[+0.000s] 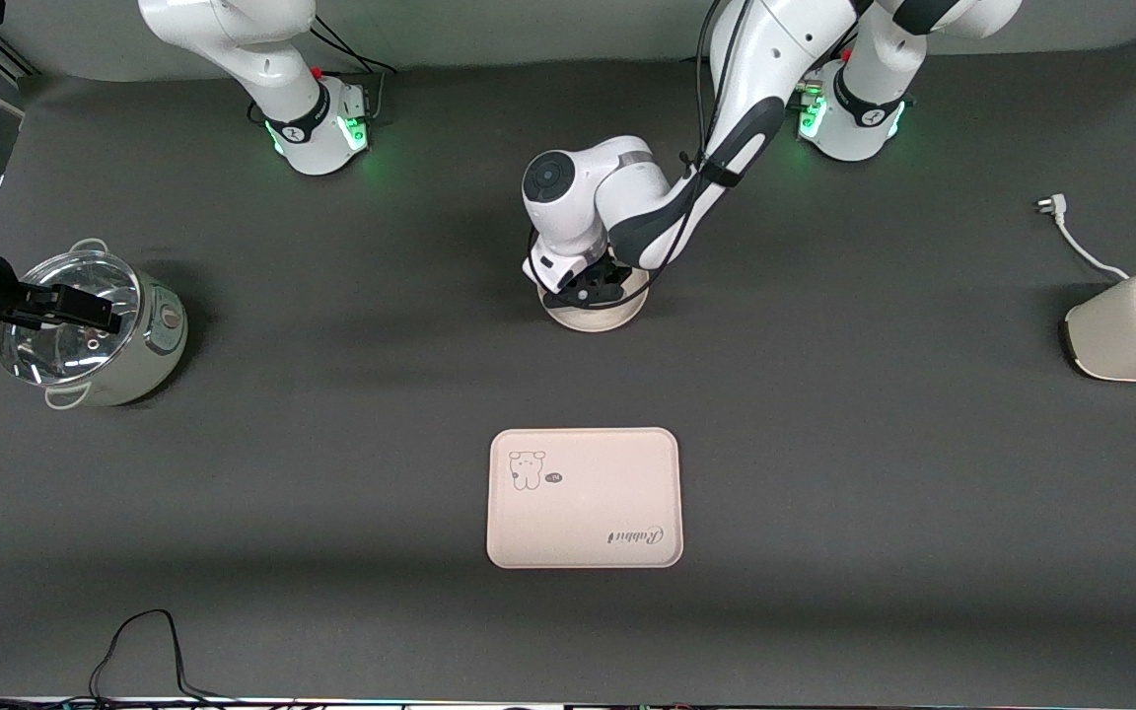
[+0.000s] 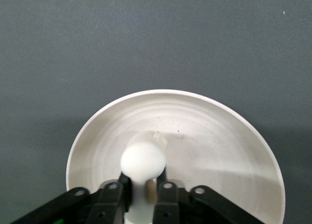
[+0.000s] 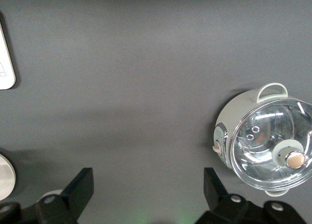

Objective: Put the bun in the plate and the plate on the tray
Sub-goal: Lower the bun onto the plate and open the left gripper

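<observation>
Tray (image 1: 584, 498) empty; left pincer (image 2: 144, 185) over plate (image 2: 219, 141), can't tell if bun (image 2: 143, 160) is released. Right pincer (image 3: 147, 191) waits, spread. Next: grip plate rim

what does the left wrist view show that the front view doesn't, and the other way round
Only the left wrist view shows the bun, sitting between the left end effector's fingers over the plate's inside. Only the front view shows the tray nearer the camera than the plate, the glass-lidded cooker with the right end effector open over it, and the toaster at the left arm's end. Both show the plate and the left end effector over it.
</observation>
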Tool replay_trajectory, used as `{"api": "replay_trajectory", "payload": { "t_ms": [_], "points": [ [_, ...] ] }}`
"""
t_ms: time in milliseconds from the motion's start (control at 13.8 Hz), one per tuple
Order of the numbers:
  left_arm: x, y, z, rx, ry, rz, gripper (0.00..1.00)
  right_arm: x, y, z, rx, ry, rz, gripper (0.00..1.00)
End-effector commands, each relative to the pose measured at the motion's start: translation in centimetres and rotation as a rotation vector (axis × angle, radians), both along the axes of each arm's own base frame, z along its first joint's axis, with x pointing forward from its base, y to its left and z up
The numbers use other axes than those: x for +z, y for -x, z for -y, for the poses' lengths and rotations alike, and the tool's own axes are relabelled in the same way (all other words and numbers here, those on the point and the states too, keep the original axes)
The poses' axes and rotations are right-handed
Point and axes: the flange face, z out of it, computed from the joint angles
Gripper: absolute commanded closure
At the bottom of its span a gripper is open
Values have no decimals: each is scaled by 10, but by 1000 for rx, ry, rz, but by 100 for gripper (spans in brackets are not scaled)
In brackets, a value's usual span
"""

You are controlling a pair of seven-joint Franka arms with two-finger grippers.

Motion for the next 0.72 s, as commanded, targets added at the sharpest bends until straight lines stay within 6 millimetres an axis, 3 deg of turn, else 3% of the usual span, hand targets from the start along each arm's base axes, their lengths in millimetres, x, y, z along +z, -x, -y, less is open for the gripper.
{"api": "replay_trajectory", "payload": {
  "t_ms": [0,651],
  "points": [
    [-4,2,0,6,-1,33,2,4,6,0,11,-16,8,0],
    [-4,1,1,8,5,36,0,2,6,0,11,-16,3,0]
  ]
}}
